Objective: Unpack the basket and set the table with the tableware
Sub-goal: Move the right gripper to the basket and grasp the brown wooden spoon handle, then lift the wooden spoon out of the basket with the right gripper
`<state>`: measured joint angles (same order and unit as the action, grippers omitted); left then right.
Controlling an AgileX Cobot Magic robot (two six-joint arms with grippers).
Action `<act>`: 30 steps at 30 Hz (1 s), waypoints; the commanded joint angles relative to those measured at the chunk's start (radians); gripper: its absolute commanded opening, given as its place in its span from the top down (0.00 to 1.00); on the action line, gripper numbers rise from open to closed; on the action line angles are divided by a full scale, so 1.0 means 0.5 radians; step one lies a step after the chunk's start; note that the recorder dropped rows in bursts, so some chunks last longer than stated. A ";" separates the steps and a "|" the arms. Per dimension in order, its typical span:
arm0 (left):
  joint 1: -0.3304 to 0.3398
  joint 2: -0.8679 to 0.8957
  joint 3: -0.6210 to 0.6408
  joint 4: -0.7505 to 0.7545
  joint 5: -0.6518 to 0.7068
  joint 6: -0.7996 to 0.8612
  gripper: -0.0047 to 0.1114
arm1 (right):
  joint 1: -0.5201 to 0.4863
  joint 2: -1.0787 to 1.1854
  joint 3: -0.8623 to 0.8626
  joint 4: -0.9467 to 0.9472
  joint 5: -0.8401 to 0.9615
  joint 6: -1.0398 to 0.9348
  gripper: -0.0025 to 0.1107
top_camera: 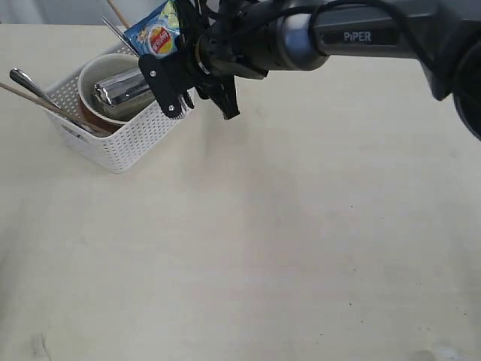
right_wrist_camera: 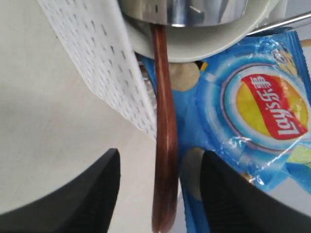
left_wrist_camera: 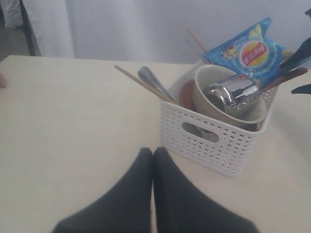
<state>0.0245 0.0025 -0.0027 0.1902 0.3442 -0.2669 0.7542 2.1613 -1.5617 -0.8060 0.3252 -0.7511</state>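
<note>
The right gripper (right_wrist_camera: 161, 191) is half open by the basket (top_camera: 124, 147), with the spoon (right_wrist_camera: 164, 111) handle between its fingers, maybe not touching. The left gripper (left_wrist_camera: 153, 162), near the basket, is pinched closed and empty.

spoon (right_wrist_camera: 164, 145) end hidden behind bowl (right_wrist_camera: 204, 46), chip bag (right_wrist_camera: 252, 111) cropped at edge

The white rectangular plastic basket with perforated sides (top_camera: 124, 147) stands upright on the far left part of the large pale cream wood-look table (top_camera: 301, 248). Inside it a cream round bowl (top_camera: 86, 83) leans tilted, with a shiny steel cup (top_camera: 120, 92) lying on its side in it and a reddish-brown round plate (left_wrist_camera: 185, 94) just beside it. A dark red wooden spoon (right_wrist_camera: 164, 145) pokes its handle out past the basket's wall, while thin wooden chopsticks (top_camera: 30, 98) and a steel cutlery handle (top_camera: 26, 81) stick out over the left end.
</note>
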 commanded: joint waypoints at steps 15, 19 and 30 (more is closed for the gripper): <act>-0.008 -0.005 0.005 -0.007 -0.010 0.003 0.96 | -0.040 0.069 -0.016 -0.019 -0.125 0.054 0.73; -0.008 -0.005 0.005 -0.007 -0.010 0.003 0.96 | -0.040 0.069 -0.016 -0.019 -0.111 0.054 0.73; -0.008 -0.005 0.005 -0.007 -0.010 0.003 0.96 | -0.037 0.069 -0.016 -0.167 0.056 0.059 0.73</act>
<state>0.0245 0.0025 -0.0027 0.1902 0.3442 -0.2669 0.7403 2.1933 -1.5677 -0.8839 0.3142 -0.7268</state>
